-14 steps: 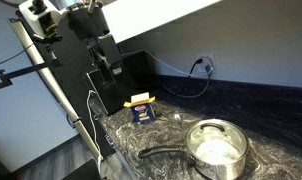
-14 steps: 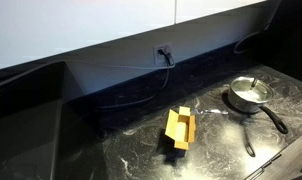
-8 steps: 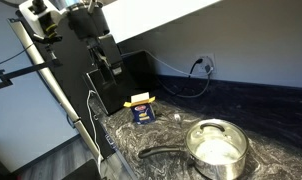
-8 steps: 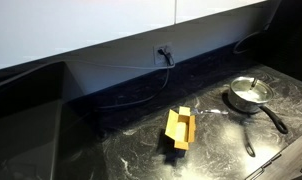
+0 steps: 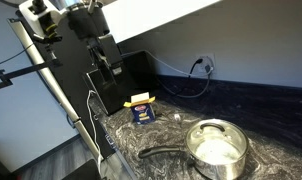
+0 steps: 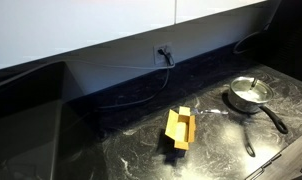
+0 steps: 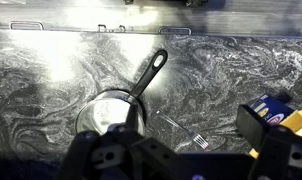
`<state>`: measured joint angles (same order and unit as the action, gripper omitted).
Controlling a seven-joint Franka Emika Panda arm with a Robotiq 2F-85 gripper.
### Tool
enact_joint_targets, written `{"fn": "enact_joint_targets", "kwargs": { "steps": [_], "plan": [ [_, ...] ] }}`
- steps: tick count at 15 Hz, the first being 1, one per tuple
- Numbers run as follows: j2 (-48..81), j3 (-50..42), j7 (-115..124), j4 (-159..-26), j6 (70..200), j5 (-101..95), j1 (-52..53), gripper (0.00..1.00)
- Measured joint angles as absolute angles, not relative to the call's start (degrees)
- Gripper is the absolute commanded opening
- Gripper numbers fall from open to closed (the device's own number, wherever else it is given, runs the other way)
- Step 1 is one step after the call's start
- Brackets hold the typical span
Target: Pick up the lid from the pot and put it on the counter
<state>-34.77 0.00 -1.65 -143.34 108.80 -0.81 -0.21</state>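
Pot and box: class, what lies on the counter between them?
A fork lies between the pot and the box on the counter, shown clearest in the wrist view.

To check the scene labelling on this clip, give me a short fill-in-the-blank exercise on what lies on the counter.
The glass lid rests on the ___. The pot has one long dark ___. The small box on the counter is blue and ___.
Missing: pot; handle; yellow.
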Motion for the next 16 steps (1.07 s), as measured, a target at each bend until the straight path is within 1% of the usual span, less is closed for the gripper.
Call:
{"fn": "enact_joint_targets", "kwargs": {
  "steps": [5, 10, 16],
  "plan": [
    [-34.7, 0.0, -0.6, -143.3, 109.6, -1.1, -0.3, 1.0],
    [-31.7, 1.5, 11.6, -143.2, 119.6, -2.1, -3.2, 1.0],
    [-21.9, 2.2, 27.1, -142.5, 131.9, -3.5, -8.8, 1.0]
  ]
}}
